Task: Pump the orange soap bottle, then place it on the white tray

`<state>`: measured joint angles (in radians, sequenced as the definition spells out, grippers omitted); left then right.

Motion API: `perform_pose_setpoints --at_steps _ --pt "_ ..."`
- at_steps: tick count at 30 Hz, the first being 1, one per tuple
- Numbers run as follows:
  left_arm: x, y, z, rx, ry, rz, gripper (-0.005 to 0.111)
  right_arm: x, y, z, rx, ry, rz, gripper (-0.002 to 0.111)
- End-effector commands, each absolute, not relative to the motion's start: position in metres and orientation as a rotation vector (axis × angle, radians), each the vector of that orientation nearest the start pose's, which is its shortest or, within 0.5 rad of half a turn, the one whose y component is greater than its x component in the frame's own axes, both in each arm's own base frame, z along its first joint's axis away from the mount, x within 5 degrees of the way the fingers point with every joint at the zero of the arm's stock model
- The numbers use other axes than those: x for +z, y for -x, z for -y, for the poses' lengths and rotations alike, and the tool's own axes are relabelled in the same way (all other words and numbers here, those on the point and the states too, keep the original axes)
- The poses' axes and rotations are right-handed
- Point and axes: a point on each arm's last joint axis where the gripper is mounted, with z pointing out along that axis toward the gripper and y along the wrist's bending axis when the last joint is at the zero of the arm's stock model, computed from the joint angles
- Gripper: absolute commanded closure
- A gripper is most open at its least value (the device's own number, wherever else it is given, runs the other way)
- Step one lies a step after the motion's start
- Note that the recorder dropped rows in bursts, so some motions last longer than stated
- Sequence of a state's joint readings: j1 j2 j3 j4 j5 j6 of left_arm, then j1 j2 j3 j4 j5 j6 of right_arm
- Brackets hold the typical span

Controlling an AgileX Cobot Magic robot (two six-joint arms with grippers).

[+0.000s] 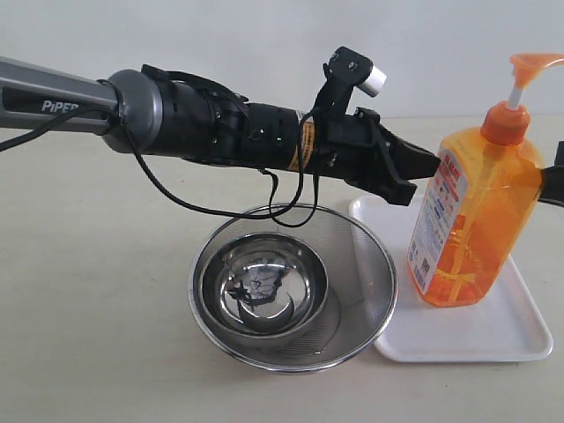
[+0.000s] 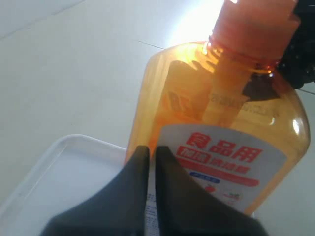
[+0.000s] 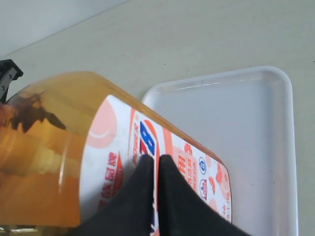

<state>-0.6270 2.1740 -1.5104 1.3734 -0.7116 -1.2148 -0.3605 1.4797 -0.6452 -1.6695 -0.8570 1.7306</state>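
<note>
The orange soap bottle (image 1: 476,220) is upright and leans a little, with its base near the middle of the white tray (image 1: 493,330). Its orange pump head (image 1: 533,63) is raised on the white stem. My left gripper (image 1: 430,164) reaches across from the left, shut, its tips against the bottle's labelled side (image 2: 197,98). In the left wrist view the left gripper (image 2: 152,150) holds nothing. My right gripper (image 1: 553,185) shows only at the right edge. In its own view the right gripper (image 3: 152,158) is shut, tips against the bottle's other label (image 3: 59,147), above the tray (image 3: 246,128).
A round steel mesh strainer (image 1: 361,256) with a steel bowl (image 1: 263,284) inside stands right beside the tray's left edge, under the left arm. A black cable hangs from that arm over the strainer. Pale tabletop lies to the left and front.
</note>
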Motion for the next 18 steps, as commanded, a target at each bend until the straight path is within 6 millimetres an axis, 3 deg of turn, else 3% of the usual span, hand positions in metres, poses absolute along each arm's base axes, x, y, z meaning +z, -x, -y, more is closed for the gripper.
perform_pose_setpoints --at_steps 1,9,18 --pt "0.192 -0.355 0.329 -1.027 -1.117 -1.666 0.102 0.210 -0.259 0.024 0.841 -0.024 -2.206 0.108" --pt "0.191 -0.359 0.322 -1.054 -1.070 -1.719 0.102 0.207 -0.261 0.030 0.756 -0.082 -2.228 0.108" --pt "0.189 -0.371 0.288 -1.140 -1.111 -1.832 0.102 0.204 -0.262 0.040 0.657 -0.146 -2.243 0.108"
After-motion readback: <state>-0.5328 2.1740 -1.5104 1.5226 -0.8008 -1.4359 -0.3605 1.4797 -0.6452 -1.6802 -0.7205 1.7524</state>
